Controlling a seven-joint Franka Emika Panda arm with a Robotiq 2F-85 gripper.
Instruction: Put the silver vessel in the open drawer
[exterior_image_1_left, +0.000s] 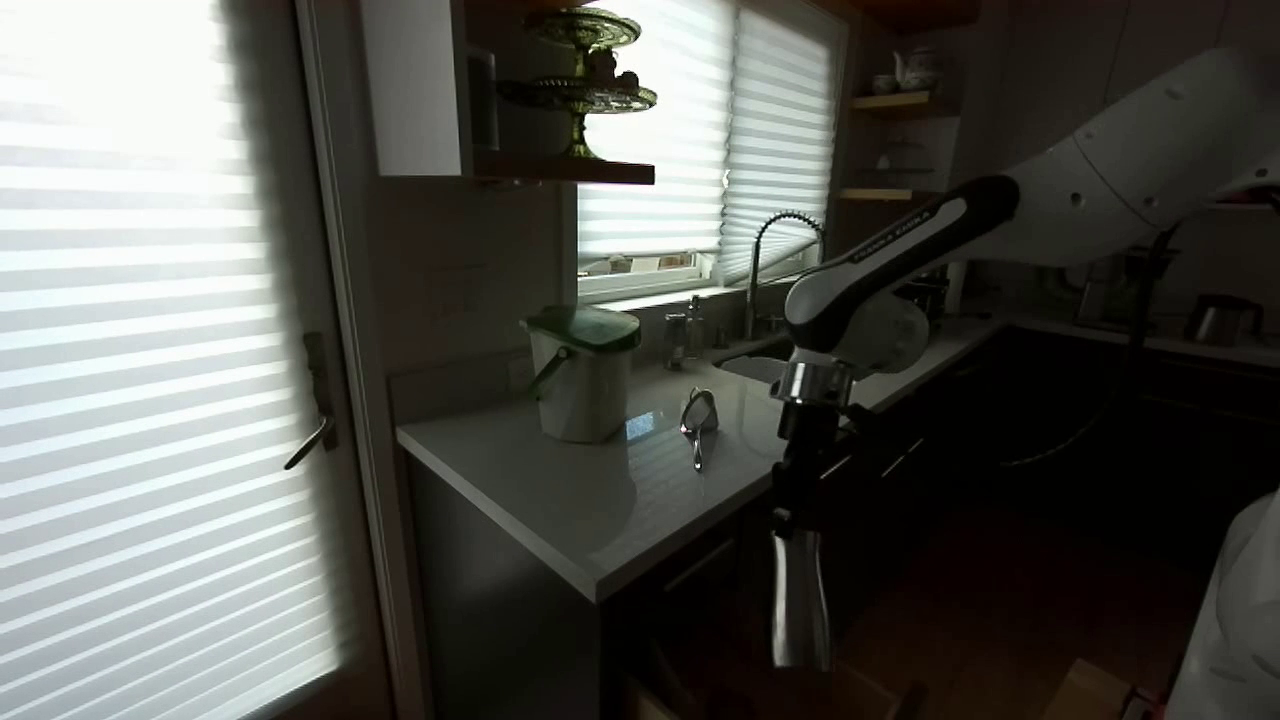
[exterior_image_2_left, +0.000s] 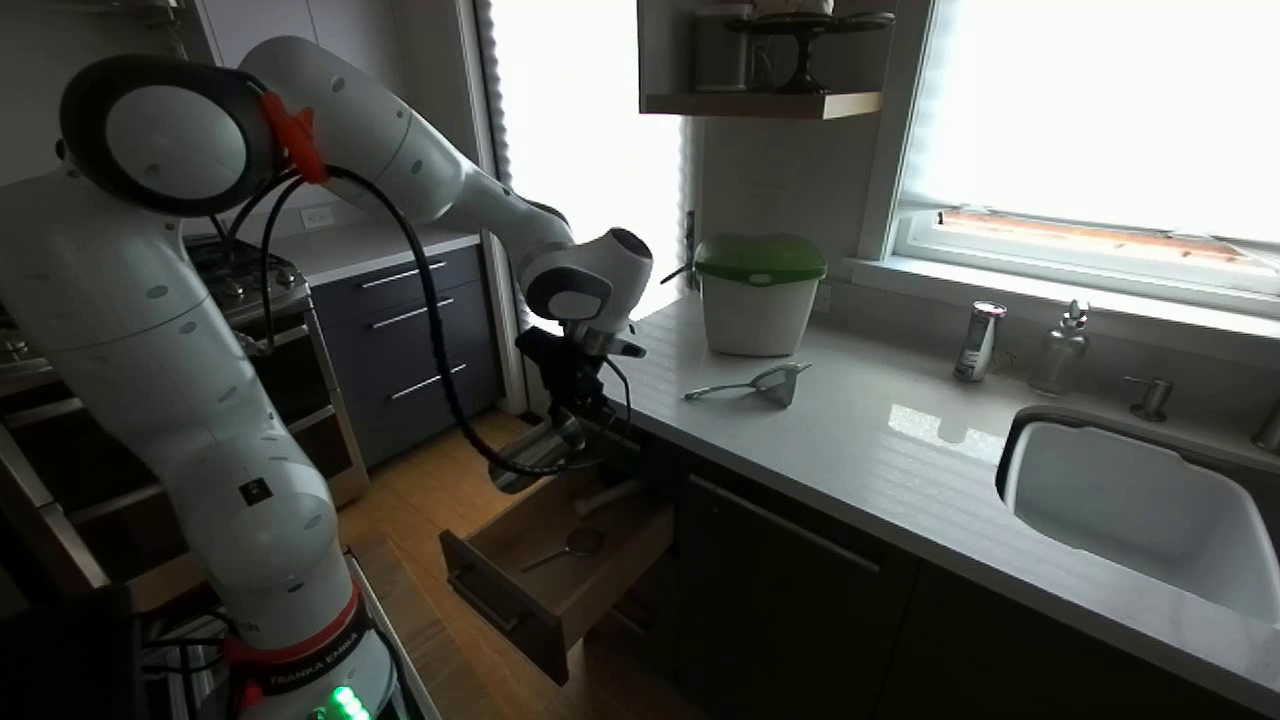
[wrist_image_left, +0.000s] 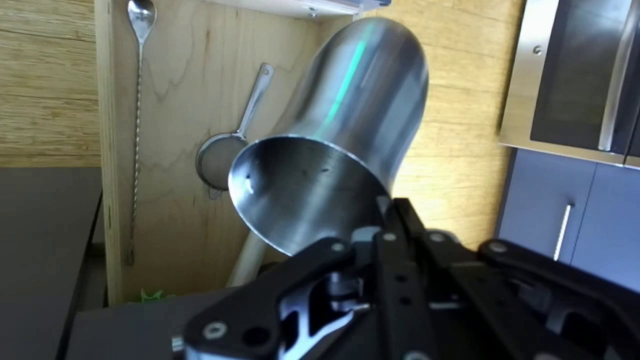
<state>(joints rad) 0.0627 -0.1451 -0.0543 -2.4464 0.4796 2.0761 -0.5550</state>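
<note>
The silver vessel (wrist_image_left: 345, 110) is a shiny, tall metal cup. My gripper (wrist_image_left: 392, 204) is shut on its rim, one finger inside and one outside. The vessel hangs tilted, mouth toward the wrist camera. It shows in both exterior views (exterior_image_1_left: 800, 600) (exterior_image_2_left: 530, 458), below the gripper (exterior_image_1_left: 797, 512). The open drawer (exterior_image_2_left: 510, 605) is below the counter. In the wrist view the vessel overlaps one side of the drawer (wrist_image_left: 175, 105) and partly the floor beyond it. In an exterior view it is above the drawer's far side. The vessel hides part of the drawer's side wall.
In the drawer lie a long twisted spoon (wrist_image_left: 137, 100), a small strainer (wrist_image_left: 220, 155) and a pale rod (wrist_image_left: 248, 260). The counter (exterior_image_2_left: 850, 470) edge is beside the arm. On it stand a white pot with green lid (exterior_image_2_left: 760, 305), a cone strainer (exterior_image_2_left: 775, 385) and a can (exterior_image_2_left: 978, 342).
</note>
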